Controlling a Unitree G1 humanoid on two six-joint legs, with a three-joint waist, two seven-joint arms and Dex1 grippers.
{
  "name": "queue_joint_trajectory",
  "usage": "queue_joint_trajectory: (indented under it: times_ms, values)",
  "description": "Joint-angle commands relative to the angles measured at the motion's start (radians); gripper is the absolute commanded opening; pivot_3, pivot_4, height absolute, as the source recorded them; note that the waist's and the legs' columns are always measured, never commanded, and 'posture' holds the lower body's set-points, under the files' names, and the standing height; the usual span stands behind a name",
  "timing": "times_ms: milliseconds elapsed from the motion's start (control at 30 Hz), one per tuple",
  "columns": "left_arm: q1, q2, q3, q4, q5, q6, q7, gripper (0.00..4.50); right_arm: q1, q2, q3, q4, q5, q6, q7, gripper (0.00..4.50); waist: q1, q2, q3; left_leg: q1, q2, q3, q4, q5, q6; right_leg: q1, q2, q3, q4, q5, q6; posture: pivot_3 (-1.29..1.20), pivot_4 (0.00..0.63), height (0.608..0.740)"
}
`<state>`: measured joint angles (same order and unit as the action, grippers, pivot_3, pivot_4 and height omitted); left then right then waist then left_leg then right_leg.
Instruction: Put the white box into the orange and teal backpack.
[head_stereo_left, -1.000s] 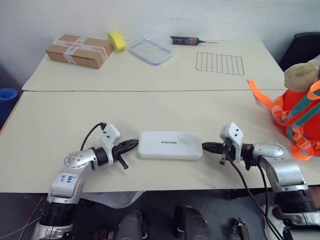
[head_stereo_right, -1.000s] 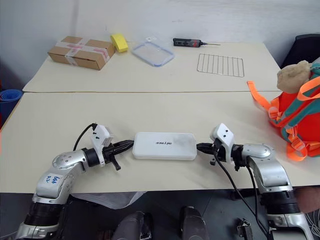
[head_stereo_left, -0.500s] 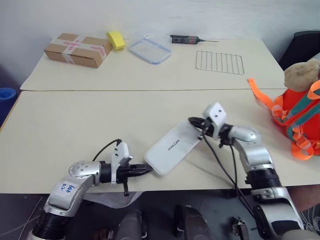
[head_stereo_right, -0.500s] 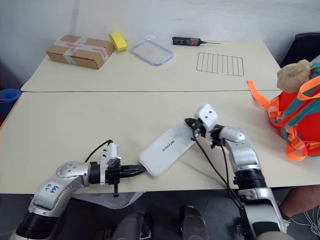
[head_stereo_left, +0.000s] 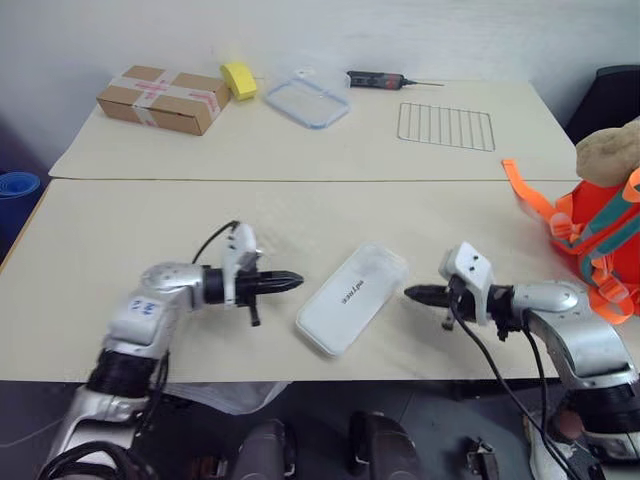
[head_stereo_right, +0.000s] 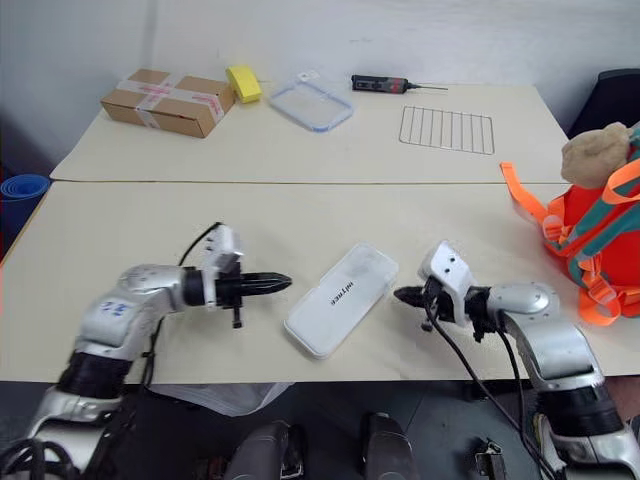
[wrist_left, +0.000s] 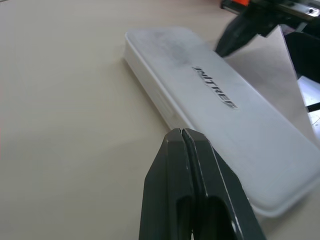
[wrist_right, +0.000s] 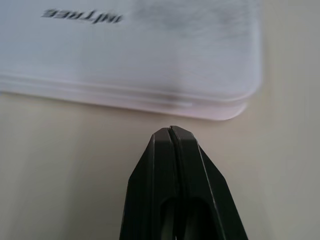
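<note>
Box (head_stereo_left: 352, 298) diagonal between closed pincers; lettering (wrist_left: 214, 93) possibly "intree".

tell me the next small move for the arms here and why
Probably bring both shut end effectors back in against the white box. It lies flat and diagonal on the table, with the left end effector and right end effector each just clear of it on opposite sides. Nothing holds it, and the orange and teal backpack sits far to the right.

White box (head_stereo_left: 352, 299) flat, diagonal; backpack (head_stereo_left: 610, 240) well apart.
</note>
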<state>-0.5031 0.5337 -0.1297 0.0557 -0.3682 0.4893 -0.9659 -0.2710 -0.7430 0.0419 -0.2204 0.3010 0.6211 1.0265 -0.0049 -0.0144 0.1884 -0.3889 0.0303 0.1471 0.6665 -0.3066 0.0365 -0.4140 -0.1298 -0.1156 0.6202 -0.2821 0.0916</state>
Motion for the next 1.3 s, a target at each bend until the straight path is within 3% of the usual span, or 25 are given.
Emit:
queue_joint_trajectory:
  times_ms: [33,100,333,467,600,700,867,1033,1167,1300]
  values:
    - [-0.048,-0.055,-0.045,0.063,0.086,-0.090,0.047,0.02,-0.019,0.031,0.035,-0.070,0.038,0.052,-0.021,0.00,0.001,0.000,0.000,0.000,0.000,0.000,0.000,0.000,0.000,0.000,0.000,-0.001,0.000,0.000,0.000,0.00,0.150,0.740]
    - [-0.047,-0.087,-0.074,0.051,0.094,-0.097,0.036,0.02,-0.047,0.069,0.064,-0.056,0.028,0.036,-0.042,0.00,0.001,0.000,0.000,0.000,0.000,0.000,0.001,0.000,0.000,0.000,0.000,-0.002,0.000,0.000,0.000,0.00,0.150,0.740]
    - [0.043,-0.056,-0.102,-0.123,0.036,0.044,-0.037,0.02,-0.207,0.177,0.117,0.148,-0.066,-0.120,-0.087,0.00,-0.005,-0.001,0.000,0.000,0.000,0.000,0.001,0.000,0.000,-0.001,-0.001,-0.002,0.001,0.000,0.000,0.00,0.150,0.740]
    - [0.147,-0.029,-0.079,-0.311,-0.044,0.159,-0.035,0.02,-0.343,0.269,0.150,0.339,-0.123,-0.272,-0.087,0.00,-0.014,-0.001,0.000,-0.001,0.000,0.000,0.001,0.000,0.000,0.000,-0.001,-0.001,0.002,0.000,0.000,0.00,0.150,0.740]
    - [0.210,0.031,-0.010,-0.393,-0.093,0.222,-0.024,0.02,-0.388,0.249,0.120,0.428,-0.150,-0.412,-0.073,0.00,-0.019,-0.001,0.000,-0.001,0.000,-0.002,0.001,0.001,0.000,0.000,-0.001,0.002,0.002,0.000,0.000,0.00,0.150,0.740]
    - [0.226,0.116,0.108,-0.390,-0.173,0.267,-0.059,0.02,-0.357,0.173,0.042,0.396,-0.107,-0.463,-0.035,0.00,-0.019,-0.001,0.000,-0.002,-0.001,-0.002,0.001,0.002,0.000,0.000,-0.002,0.003,0.001,0.000,0.000,0.00,0.150,0.740]
    - [0.155,0.181,0.234,-0.263,-0.228,0.262,-0.085,0.02,-0.201,0.016,-0.027,0.240,-0.036,-0.354,0.056,0.00,-0.011,-0.001,0.000,-0.002,-0.001,-0.004,0.001,0.001,0.000,0.001,-0.002,0.002,0.000,0.000,0.000,0.00,0.150,0.740]
    - [-0.104,0.060,0.134,0.127,0.028,-0.037,0.077,0.02,0.085,-0.143,-0.052,-0.056,0.132,-0.079,0.166,0.00,0.015,-0.001,0.000,-0.001,-0.001,-0.004,0.001,0.001,0.000,0.002,-0.002,0.001,-0.003,0.000,0.000,0.00,0.150,0.740]
    - [-0.239,-0.039,0.064,0.368,0.129,-0.213,0.071,0.02,0.187,-0.148,-0.042,-0.180,0.192,-0.002,0.144,0.00,0.019,-0.002,0.000,0.000,-0.002,0.000,0.002,0.000,0.002,0.001,-0.002,-0.003,-0.002,0.001,0.001,0.00,0.150,0.740]
    - [-0.316,-0.107,0.026,0.546,0.191,-0.335,0.060,0.02,0.156,-0.067,-0.010,-0.190,0.171,-0.006,0.044,0.00,0.007,-0.004,0.001,0.000,-0.001,0.001,0.002,-0.001,0.002,0.000,-0.001,-0.004,-0.002,0.001,0.002,0.00,0.150,0.740]
